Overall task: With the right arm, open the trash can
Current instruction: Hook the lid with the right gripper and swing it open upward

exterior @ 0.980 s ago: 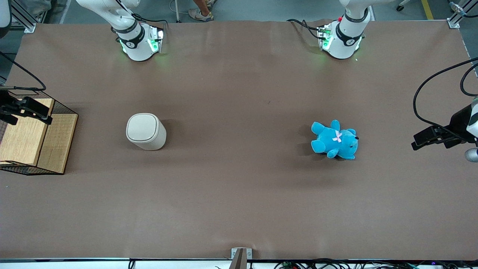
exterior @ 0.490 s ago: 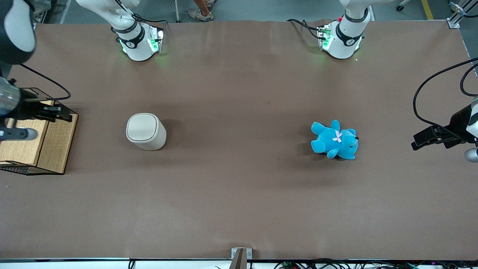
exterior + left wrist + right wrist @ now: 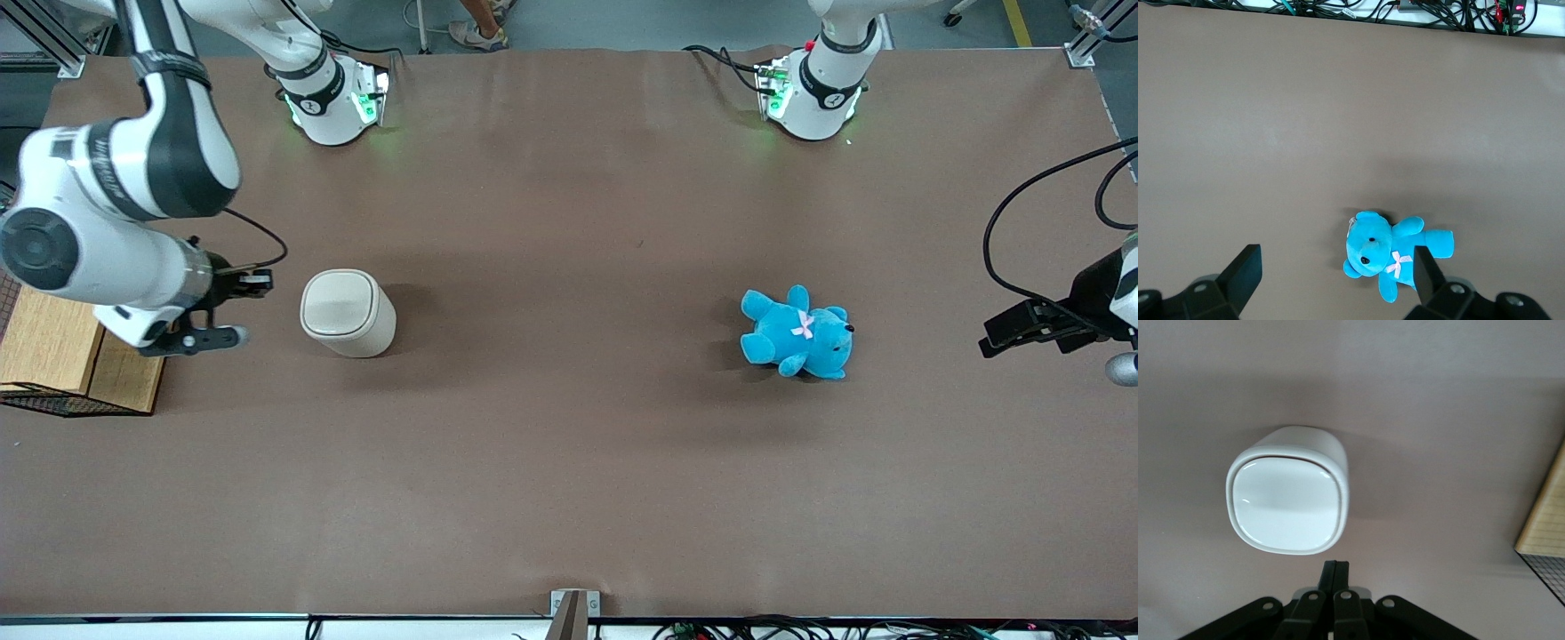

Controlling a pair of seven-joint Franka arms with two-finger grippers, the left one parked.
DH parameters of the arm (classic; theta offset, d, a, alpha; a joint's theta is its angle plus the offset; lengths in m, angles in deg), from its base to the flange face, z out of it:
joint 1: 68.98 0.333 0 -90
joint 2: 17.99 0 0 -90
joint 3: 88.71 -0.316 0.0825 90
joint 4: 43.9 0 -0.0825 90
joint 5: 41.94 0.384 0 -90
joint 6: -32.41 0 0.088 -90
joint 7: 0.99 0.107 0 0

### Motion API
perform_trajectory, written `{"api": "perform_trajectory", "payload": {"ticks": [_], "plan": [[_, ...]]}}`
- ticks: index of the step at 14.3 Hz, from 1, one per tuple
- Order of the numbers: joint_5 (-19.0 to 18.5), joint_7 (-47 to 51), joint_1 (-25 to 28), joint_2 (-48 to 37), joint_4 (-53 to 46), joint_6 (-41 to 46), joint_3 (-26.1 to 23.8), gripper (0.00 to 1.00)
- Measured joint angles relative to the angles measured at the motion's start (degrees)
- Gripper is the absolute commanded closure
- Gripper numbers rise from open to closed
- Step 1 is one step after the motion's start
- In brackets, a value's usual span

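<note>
The trash can [image 3: 347, 313] is standing upright on the brown bench [image 3: 569, 462] with its flip lid [image 3: 1285, 505] lying flat and closed. Bare bench surface is stretching around it: a wide strip is running between it and the bench edge nearest the front camera, and another toward the arm bases. The blue teddy [image 3: 797, 334] is lying well apart from it, toward the parked arm's end of the bench. The wood-and-wire-mesh box [image 3: 62, 360] is sitting at the working arm's end, at the bench's edge, partly covered in the front view by the right arm [image 3: 116, 196].

The hand [image 3: 253, 283] is hovering just beside the trash can, between it and the box, and is not touching it. In the right wrist view the two fingers [image 3: 1335, 577] are pressing together with no gap between their tips, and they are gripping nothing. A narrow band of bench is showing between the fingertips and the rim of the lid
</note>
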Motion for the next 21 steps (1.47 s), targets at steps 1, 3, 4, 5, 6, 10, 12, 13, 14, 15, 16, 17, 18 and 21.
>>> {"api": "perform_trajectory", "payload": {"ticks": [1, 3, 4, 5, 6, 10, 12, 13, 14, 15, 16, 17, 18, 21], "plan": [[0.3, 0.0, 0.7, 0.1, 1.5, -1.5, 0.0, 1.0], [0.6, 0.0, 1.7, 1.0, 4.0, -3.9, -0.1, 1.0], [0.6, 0.0, 2.2, 1.9, 4.7, -5.0, -0.1, 1.0], [0.6, 0.0, 2.7, 2.9, 5.1, -6.1, -0.1, 1.0], [0.8, 0.1, 3.2, 4.0, 5.1, -7.1, -0.1, 1.0], [1.9, 3.1, 6.1, 7.1, 5.1, -10.5, -0.2, 1.0], [1.9, 4.5, 7.7, 8.5, 5.1, -11.3, -0.2, 1.0], [1.9, 4.6, 7.9, 8.4, 5.1, -11.4, -0.1, 1.0], [1.9, 4.6, 7.9, 8.3, 5.4, -11.7, 0.0, 1.0], [1.9, 4.6, 7.8, 8.2, 5.8, -12.2, 0.2, 1.0], [2.1, 4.6, 7.7, 7.9, 6.0, -12.2, 0.3, 1.0], [2.2, 4.6, 7.7, 7.6, 6.2, -12.2, 0.4, 1.0], [2.2, 4.6, 7.5, 7.4, 6.0, -11.1, 0.5, 1.0], [2.1, 4.2, 5.5, 5.3, 1.0, -0.5, 1.0, 1.0]]}}
